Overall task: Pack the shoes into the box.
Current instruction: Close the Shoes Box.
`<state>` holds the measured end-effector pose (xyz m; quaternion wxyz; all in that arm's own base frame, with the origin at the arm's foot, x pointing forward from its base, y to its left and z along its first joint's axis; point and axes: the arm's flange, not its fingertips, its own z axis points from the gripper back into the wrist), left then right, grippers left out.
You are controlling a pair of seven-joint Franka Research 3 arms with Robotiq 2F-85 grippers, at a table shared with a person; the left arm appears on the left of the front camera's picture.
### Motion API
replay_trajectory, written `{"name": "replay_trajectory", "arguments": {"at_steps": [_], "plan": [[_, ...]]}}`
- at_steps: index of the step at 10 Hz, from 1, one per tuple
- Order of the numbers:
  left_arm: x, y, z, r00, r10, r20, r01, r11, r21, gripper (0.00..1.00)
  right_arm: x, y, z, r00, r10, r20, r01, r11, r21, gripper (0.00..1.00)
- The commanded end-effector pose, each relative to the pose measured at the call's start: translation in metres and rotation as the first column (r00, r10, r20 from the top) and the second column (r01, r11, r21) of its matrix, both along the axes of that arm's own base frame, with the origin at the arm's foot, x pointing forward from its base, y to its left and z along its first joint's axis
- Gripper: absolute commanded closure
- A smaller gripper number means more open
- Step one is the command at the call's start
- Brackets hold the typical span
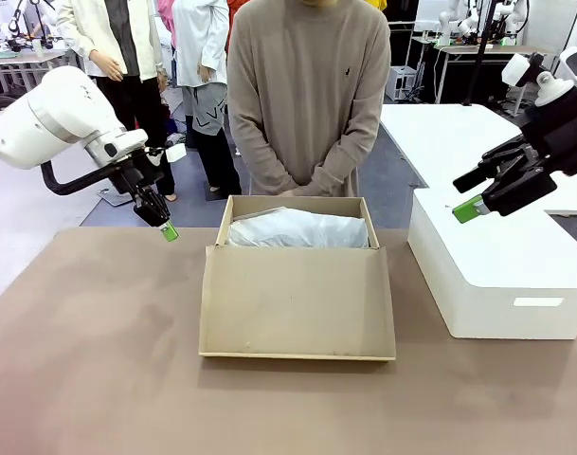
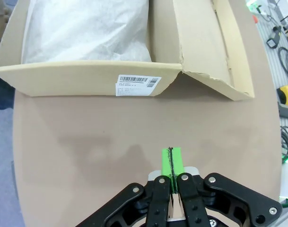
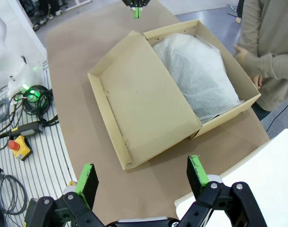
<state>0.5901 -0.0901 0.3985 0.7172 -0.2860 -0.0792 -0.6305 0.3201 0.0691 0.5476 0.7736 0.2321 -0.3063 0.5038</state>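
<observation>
Across the foreground a brown tabletop (image 1: 99, 360) was spread. At its far edge a person (image 1: 307, 95) in a beige sweater was seen standing, with hands (image 1: 302, 190) clasped just behind the box (image 1: 297, 202). A white block (image 1: 496, 275) was set at the right, near the box but apart from it. The box was placed at the middle of the tabletop, with its lid flap (image 1: 297, 303) laid open toward the robot's side. Its inside was covered by crumpled white tissue paper (image 1: 297, 229). The left fingers (image 1: 169, 231) were held pressed together, green pads touching, above bare tabletop near the box's far left corner, with nothing gripped. The right fingers (image 3: 196, 172) were spread wide and empty, held above the white block's left end. A small white barcode label (image 2: 138, 85) was stuck on the box wall facing the left fingers.
</observation>
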Motion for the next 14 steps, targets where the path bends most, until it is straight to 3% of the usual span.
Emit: {"name": "replay_trajectory", "arguments": {"at_steps": [1,7,14], "plan": [[-0.001,0.001,0.003,1.0,-0.001,0.004,0.001,1.0,0.003,1.0,0.003,0.0,0.0,1.0,0.024,0.016,-0.024,0.999,0.033,0.0],[0.007,-0.015,-0.039,0.997,0.059,-0.046,-0.061,0.998,-0.035,1.0,0.003,0.0,0.0,1.0,0.024,0.016,-0.024,0.999,0.033,0.0],[0.005,-0.033,-0.082,0.98,-0.049,-0.195,0.028,0.994,-0.11,1.0,0.003,0.0,0.0,1.0,0.024,0.016,-0.024,0.999,0.033,0.0]]}}
